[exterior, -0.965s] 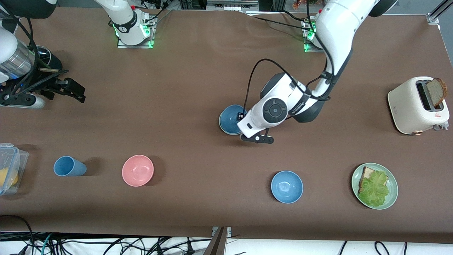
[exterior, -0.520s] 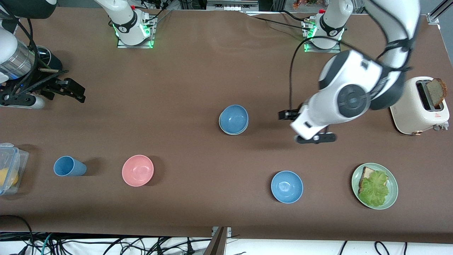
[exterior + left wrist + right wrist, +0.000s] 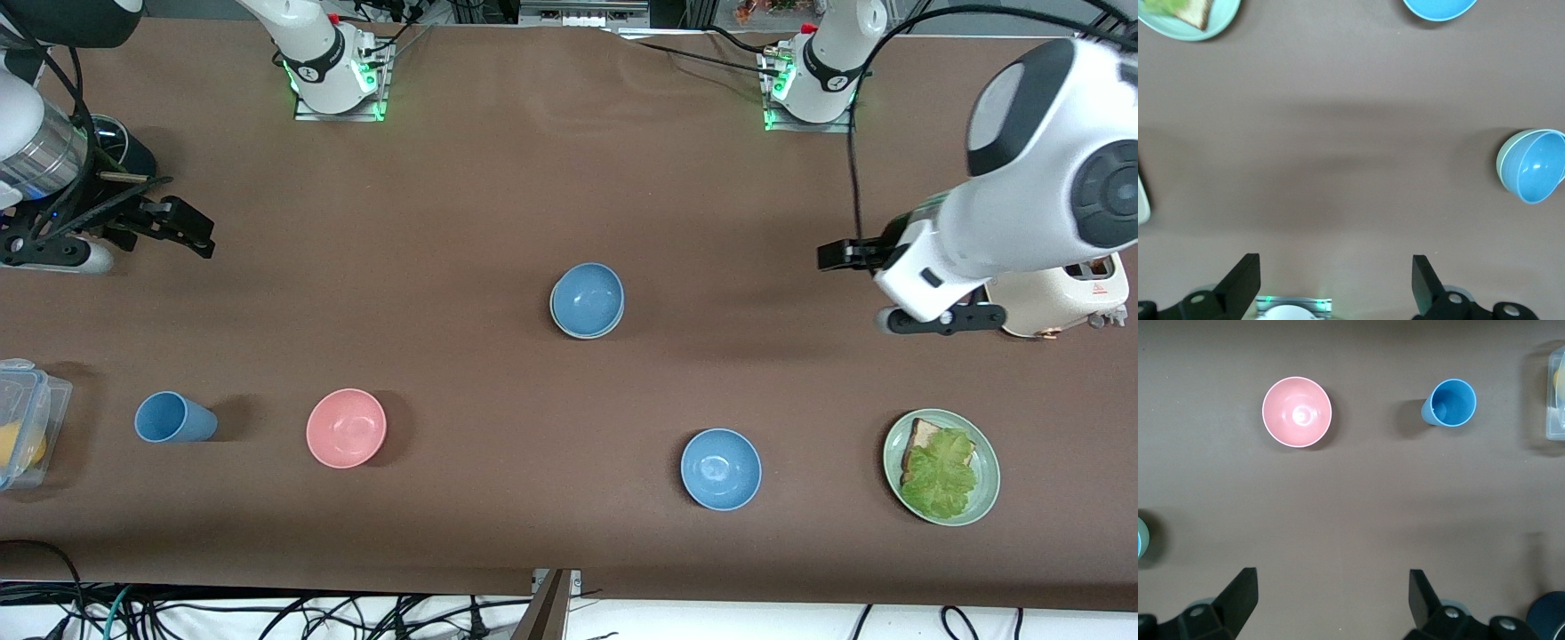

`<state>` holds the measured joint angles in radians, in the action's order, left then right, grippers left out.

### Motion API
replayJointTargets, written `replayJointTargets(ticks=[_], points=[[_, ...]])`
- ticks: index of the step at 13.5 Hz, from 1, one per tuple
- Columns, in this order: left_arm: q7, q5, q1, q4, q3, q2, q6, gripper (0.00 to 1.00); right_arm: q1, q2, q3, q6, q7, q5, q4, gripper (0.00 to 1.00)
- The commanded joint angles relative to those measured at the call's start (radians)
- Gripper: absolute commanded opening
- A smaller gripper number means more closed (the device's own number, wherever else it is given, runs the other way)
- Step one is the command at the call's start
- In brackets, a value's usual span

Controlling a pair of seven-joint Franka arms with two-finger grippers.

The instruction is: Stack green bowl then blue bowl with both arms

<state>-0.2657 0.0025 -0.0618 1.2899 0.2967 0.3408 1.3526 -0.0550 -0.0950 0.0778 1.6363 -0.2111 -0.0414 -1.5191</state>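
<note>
At the table's middle the blue bowl [image 3: 589, 297] sits nested inside the green bowl [image 3: 562, 325], of which only a pale rim shows. The left wrist view shows the same pair: blue bowl [image 3: 1536, 165], green bowl's rim [image 3: 1501, 167]. My left gripper [image 3: 855, 289] hangs open and empty in the air beside the toaster, well away from the stack. Its open jaws also show in its own wrist view [image 3: 1336, 280]. My right gripper [image 3: 196, 233] waits open and empty at the right arm's end of the table, with bare table under it [image 3: 1331, 597].
A second blue bowl [image 3: 721, 468] and a green plate [image 3: 892, 462] with bread and lettuce lie nearer the front camera. The pink bowl [image 3: 346, 428], a blue cup [image 3: 173, 417] and a clear container [image 3: 22, 418] lie toward the right arm's end. The toaster [image 3: 1058, 298] is partly hidden by the left arm.
My left gripper has pulled off the stacked bowls and swung up toward the toaster, leaving the blue bowl in the green one. The right arm has not moved.
</note>
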Motion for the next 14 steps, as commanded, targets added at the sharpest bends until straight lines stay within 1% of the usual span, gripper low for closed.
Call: replayJointTargets(ticks=[1,2,3,4,5,7,10,11,13,14], points=[[0.140,-0.010,-0.007,0.098,-0.078,-0.126,0.006,1.00,0.003,-0.003,0.000,-0.001,0.009,0.012,0.010,1.00],[0.157,-0.013,-0.001,0.182,-0.123,-0.199,0.051,1.00,0.003,-0.002,0.000,-0.001,0.009,0.012,0.010,1.00],[0.166,-0.013,0.008,0.277,-0.148,-0.265,0.127,1.00,0.003,-0.002,0.000,-0.001,0.009,0.012,0.011,1.00],[0.180,-0.012,0.008,0.380,-0.152,-0.328,0.222,1.00,0.003,-0.003,0.000,-0.001,0.009,0.012,0.011,1.00],[0.193,-0.013,0.013,0.440,-0.157,-0.371,0.274,1.00,0.003,-0.002,0.000,-0.001,0.009,0.012,0.011,1.00],[0.203,-0.012,0.080,0.442,-0.209,-0.373,0.273,1.00,0.001,-0.002,0.002,-0.001,0.010,0.012,0.014,1.00],[0.201,-0.012,0.076,0.430,-0.211,-0.356,0.252,1.00,0.000,0.000,0.004,-0.003,0.010,0.012,0.017,1.00],[0.201,-0.012,0.077,0.408,-0.211,-0.347,0.232,1.00,0.000,0.000,0.002,-0.003,0.012,0.012,0.017,1.00],[0.201,-0.013,0.076,0.336,-0.215,-0.289,0.209,1.00,0.001,-0.002,0.000,-0.003,0.012,0.012,0.017,1.00],[0.200,-0.015,0.074,0.321,-0.215,-0.278,0.204,1.00,0.001,-0.002,0.000,-0.003,0.012,0.012,0.017,1.00]])
